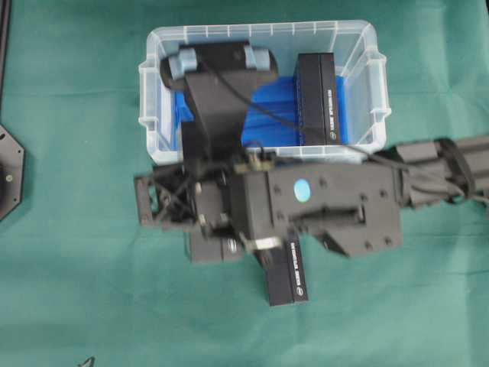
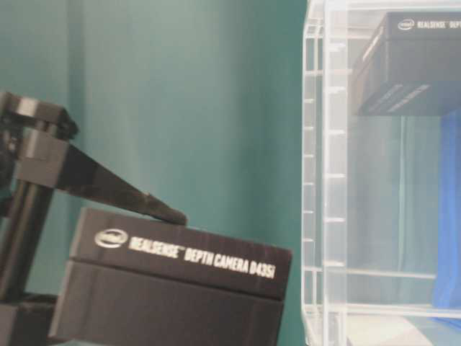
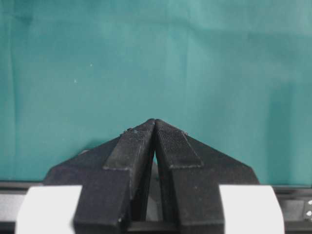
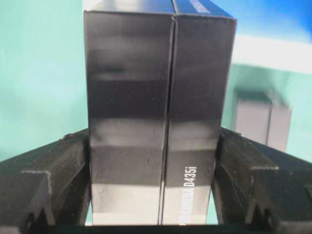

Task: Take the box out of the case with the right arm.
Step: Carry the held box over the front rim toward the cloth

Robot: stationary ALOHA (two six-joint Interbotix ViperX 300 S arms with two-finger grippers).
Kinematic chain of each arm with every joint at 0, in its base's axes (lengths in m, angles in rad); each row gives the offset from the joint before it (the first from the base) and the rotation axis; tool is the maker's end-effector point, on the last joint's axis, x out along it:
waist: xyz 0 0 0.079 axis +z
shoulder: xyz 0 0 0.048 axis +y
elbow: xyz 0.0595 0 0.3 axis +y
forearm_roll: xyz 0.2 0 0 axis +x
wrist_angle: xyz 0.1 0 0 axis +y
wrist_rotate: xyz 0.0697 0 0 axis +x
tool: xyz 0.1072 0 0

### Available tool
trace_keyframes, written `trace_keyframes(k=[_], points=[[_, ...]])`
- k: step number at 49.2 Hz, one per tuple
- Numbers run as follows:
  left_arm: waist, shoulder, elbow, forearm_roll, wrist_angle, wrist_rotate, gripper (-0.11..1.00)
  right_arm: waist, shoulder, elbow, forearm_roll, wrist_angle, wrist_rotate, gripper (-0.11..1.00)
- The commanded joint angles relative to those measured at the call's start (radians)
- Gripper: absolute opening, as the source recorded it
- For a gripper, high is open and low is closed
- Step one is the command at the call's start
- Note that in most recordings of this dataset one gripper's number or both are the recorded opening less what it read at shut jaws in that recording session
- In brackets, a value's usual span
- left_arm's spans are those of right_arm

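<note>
While its two black lattice-framed fingers [image 4: 44, 180] press against the long sides of a black rectangular cardboard box [image 4: 156, 117] printed in white with "RealSense Depth Camera D435i", we see the right gripper [image 4: 153, 195] pinching that box firmly. In the overhead view the boxy all-black right arm [image 1: 321, 202] reaches in from the right, and the held box [image 1: 284, 271] sits outside the large clear plastic case [image 1: 359, 46] with the blue bottom lining, just below its near wall, over the green cloth [image 1: 69, 290]. A second black box [image 1: 319, 99] stands inside the case. Our left gripper [image 3: 155, 129] has its tips pressed together over bare cloth.
</note>
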Motion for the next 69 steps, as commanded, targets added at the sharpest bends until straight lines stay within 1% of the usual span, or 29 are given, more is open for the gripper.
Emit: trace_keyframes(k=[1, 9, 69], points=[[-0.003, 0.005, -0.011, 0.003, -0.005, -0.002, 0.00, 0.028, -0.066, -0.029, -0.003, 0.006, 0.020, 0.68], [-0.003, 0.003, -0.012, 0.003, -0.006, -0.002, 0.00, 0.054, -0.066, -0.029, -0.003, 0.017, 0.041, 0.68], [-0.003, 0.002, -0.009, 0.003, -0.006, 0.000, 0.00, 0.051, -0.054, -0.026, -0.002, 0.026, 0.044, 0.68]])
